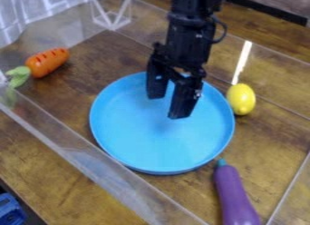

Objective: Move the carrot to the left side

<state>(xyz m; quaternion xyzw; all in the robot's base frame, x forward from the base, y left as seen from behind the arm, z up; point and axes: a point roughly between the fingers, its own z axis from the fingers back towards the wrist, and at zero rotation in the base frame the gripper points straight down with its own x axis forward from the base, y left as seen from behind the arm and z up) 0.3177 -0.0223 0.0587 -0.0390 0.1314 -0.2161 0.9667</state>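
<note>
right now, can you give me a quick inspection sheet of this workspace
surface: dark wooden table with glare streaks, inside low clear plastic walls.
job's things: carrot lies at the far left of the picture, apart from the plate, untouched.
clutter: blue plate in the middle, nothing lying in it; yellow lemon just off its right rim; purple eggplant at the lower right.
grippers: gripper open, pointing down over the plate, holding nothing.
cables: a black one loops off the right side of the gripper's wrist.
surroundings: the carrot's green leafy top at the left edge; background blurred.
</note>
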